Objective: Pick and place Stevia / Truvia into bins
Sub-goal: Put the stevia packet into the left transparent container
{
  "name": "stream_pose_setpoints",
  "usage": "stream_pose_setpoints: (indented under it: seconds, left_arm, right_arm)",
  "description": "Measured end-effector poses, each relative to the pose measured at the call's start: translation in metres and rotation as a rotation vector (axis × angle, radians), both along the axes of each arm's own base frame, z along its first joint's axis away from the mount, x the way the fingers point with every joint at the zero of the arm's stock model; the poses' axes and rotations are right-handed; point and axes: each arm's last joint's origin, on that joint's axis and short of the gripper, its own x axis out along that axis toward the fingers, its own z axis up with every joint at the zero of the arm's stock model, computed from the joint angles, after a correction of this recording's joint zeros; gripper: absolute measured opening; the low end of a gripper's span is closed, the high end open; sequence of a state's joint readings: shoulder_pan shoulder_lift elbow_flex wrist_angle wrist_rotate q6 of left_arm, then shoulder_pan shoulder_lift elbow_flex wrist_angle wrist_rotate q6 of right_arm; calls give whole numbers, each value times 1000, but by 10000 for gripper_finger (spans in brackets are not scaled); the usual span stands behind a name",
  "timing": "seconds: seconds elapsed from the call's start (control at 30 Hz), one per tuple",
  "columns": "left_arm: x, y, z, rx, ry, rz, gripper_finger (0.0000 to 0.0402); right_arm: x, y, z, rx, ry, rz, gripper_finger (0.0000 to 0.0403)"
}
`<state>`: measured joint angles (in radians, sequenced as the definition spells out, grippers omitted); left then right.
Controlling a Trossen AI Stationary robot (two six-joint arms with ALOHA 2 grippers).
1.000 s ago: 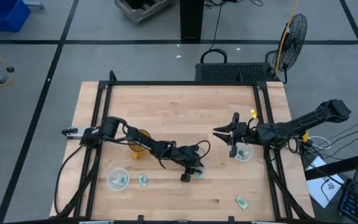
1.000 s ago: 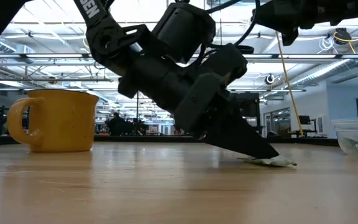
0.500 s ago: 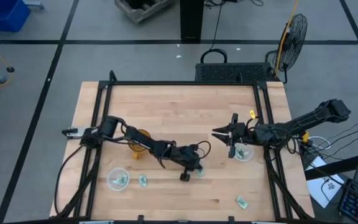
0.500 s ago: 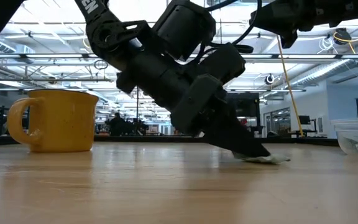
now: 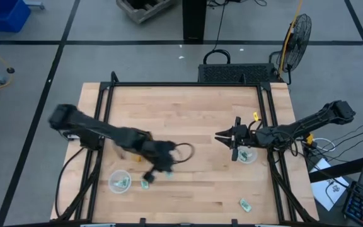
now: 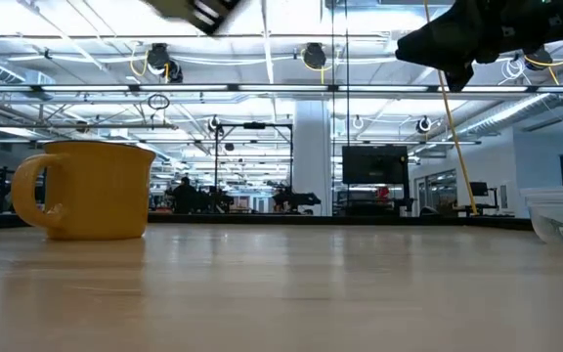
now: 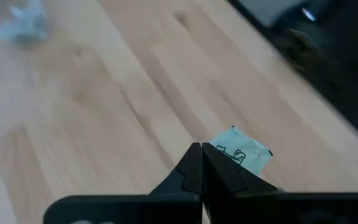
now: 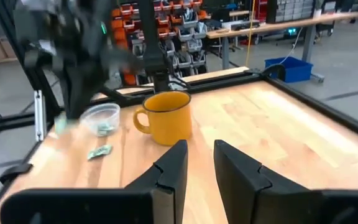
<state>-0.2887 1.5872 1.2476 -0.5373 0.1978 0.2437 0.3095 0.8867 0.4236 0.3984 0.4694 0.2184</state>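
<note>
sachet pinched at left fingers' tips

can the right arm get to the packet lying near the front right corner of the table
Probably yes. That packet lies alone on bare wood, the right claw hangs open on the same side, and the left claw, shut on another packet, is well away.

Grey floor w/ black lines, fan, ceiling lights, blue bin.
</note>
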Motion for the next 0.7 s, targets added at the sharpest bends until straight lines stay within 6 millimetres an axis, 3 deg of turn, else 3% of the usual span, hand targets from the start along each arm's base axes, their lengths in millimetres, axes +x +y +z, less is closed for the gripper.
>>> stream_pose_setpoints:
  seconds: [0.2,0.3,0.4,0.57,0.7]
  left_arm:
    - [-82,-15,53,-4,89,150,4]
    - [-115,-23,59,10,85,254,3]
    - [-139,-32,43,25,118,327,3]
    - [-169,-38,-13,73,239,457,3]
    - [-186,-38,-46,64,353,560,3]
  right_arm:
    - [-1,0,-5,19,44,-4,71]
    - [-1,0,-5,19,45,-4,71]
    - [-1,0,-5,19,45,-4,71]
    - [-1,0,-5,19,44,-5,71]
    - [-1,0,-4,22,35,-6,71]
